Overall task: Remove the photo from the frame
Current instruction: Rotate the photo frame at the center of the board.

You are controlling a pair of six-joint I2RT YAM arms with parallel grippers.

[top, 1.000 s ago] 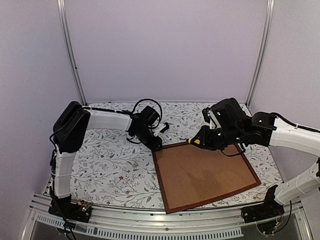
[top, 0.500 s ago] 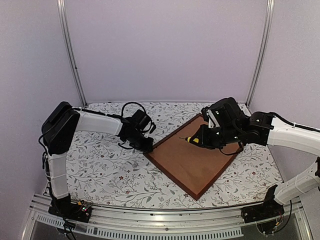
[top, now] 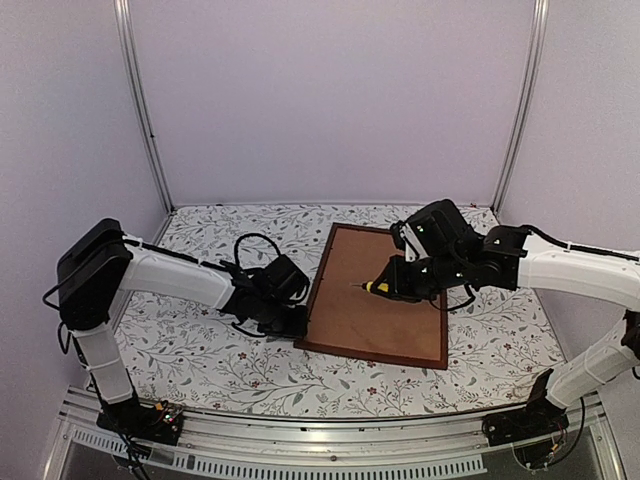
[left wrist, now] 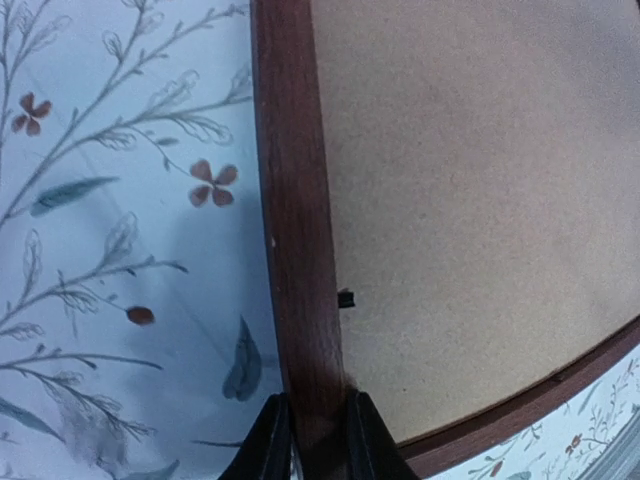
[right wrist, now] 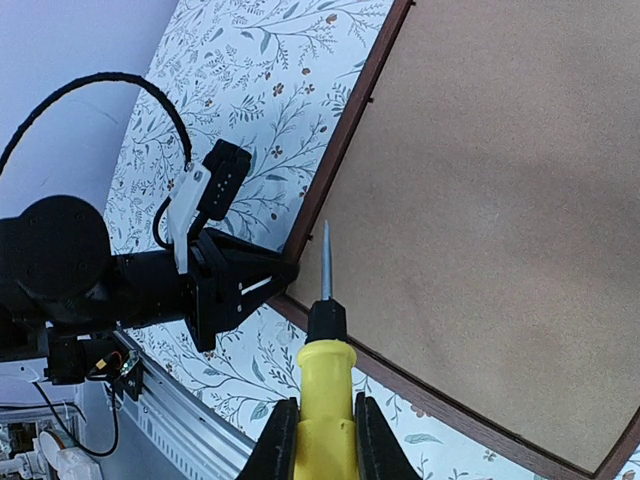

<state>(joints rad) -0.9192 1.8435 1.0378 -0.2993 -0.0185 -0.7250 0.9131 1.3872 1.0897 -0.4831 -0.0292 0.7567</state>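
Desk: Status of the frame (top: 370, 356), please?

Me: It lies flat on the table (top: 200, 360), back side up. Its long sides run away from me and lean a little to the right at the far end. At the frame's near-left corner my left gripper (left wrist: 312, 430) is narrow and pinches the wood, one finger on each side of the frame's left side.

Desk: And the photo?

Me: I cannot see it. Inside the frame only the brown backing board (top: 370, 325) shows, so I judge the photo is under it.

Desk: The other arm?

Me: My right gripper (right wrist: 325, 430) hangs over the middle of the frame, clamped on a yellow screwdriver (right wrist: 325, 370). The shaft points across the board toward the frame's left side, near the left gripper.

Desk: What decides the next move?

Me: A small black tab (left wrist: 346, 298) sits on the inner edge of the frame's left side, just beyond my left fingers. From the screwdriver tip it lies a little further left. I think the tip must reach it.
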